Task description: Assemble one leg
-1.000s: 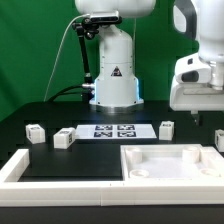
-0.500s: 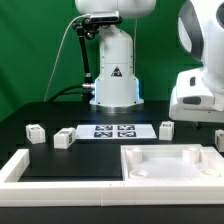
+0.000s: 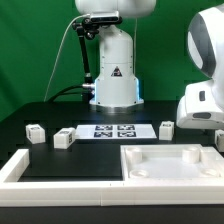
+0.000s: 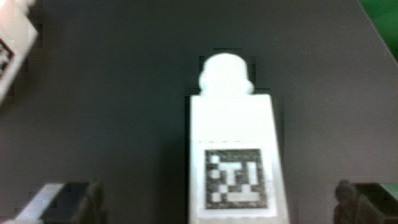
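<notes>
In the wrist view a leg (image 4: 233, 150) lies flat on the black table: a white block with a black-and-white tag facing up and a rounded peg at its far end. My gripper (image 4: 214, 203) is open above it, with one dark fingertip (image 4: 63, 202) on each side of the leg's tagged end and neither touching it. In the exterior view the arm's white hand (image 3: 201, 105) hangs low at the exterior view's right, over a leg (image 3: 219, 141) half cut off by the edge. Three more legs (image 3: 35, 132) (image 3: 63, 139) (image 3: 166, 128) lie on the table.
The marker board (image 3: 115, 130) lies before the robot base (image 3: 116, 70). The large white tray-like piece (image 3: 172, 176) lies at the front right and a white frame (image 3: 14, 167) at the front left. A white part (image 4: 13, 50) shows at the wrist view's edge.
The arm's hand has moved down and toward the exterior view's right, closer to the table by the leg at the edge. The parts on the table have not moved.
</notes>
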Robot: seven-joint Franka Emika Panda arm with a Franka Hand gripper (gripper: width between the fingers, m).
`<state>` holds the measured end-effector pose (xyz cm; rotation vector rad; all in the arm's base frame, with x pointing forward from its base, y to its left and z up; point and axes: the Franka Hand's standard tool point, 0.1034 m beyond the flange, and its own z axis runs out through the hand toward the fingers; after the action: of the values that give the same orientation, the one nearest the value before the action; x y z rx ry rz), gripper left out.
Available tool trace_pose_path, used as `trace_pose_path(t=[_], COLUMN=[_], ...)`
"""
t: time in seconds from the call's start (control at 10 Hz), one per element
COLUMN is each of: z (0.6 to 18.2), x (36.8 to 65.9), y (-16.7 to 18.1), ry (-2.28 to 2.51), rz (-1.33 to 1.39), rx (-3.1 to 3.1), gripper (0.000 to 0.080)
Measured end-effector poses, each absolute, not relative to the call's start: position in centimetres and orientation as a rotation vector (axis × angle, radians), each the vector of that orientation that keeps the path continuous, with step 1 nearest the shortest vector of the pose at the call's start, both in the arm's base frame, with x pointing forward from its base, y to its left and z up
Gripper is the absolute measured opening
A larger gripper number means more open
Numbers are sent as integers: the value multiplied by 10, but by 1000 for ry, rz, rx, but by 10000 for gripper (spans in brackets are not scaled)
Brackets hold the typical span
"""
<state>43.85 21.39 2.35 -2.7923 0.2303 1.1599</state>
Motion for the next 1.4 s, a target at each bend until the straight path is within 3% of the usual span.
trace_pose_path(t=[0.8, 1.0, 1.4], z=[8, 8, 8], x=[420, 420, 420], y=[218, 218, 218], ry=[207, 207, 207], rz=[1141, 1141, 1141], rx=[-2802, -2802, -2802], gripper=[637, 284, 285])
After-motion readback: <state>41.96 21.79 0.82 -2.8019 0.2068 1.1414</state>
